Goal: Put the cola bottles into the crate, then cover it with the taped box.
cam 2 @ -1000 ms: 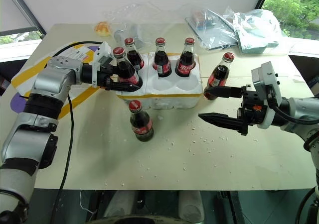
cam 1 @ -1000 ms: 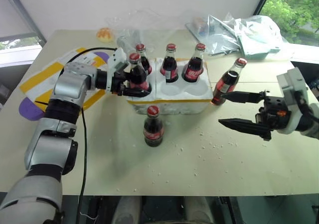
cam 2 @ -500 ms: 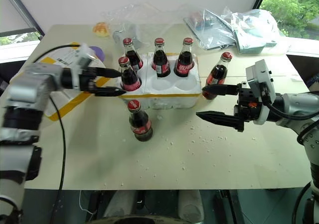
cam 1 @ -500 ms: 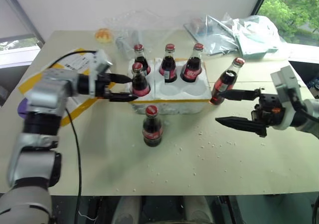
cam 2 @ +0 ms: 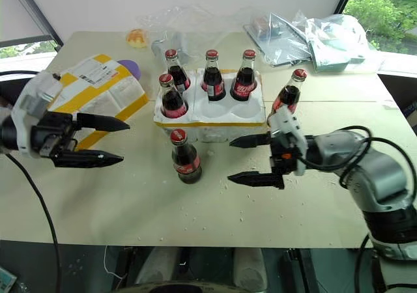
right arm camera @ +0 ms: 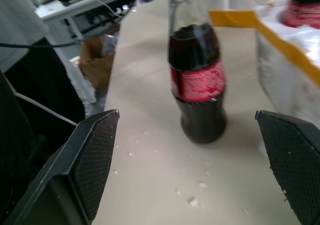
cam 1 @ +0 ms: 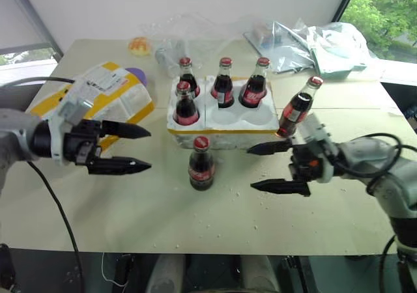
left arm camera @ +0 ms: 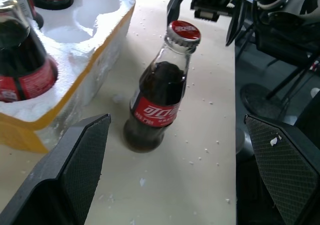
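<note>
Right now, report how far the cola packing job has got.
Done: four cola bottles stand in the crate, three in the back row and one front left. In hand: nothing; the left gripper and right gripper are both open, either side of the bottle in front of the crate. Left: that bottle, the bottle at the crate's right end, then the taped box as cover.

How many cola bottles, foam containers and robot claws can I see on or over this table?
Cola bottles: 6
Foam crate: 1
Taped box: 1
Left claw, right claw: 2
Total: 10
</note>
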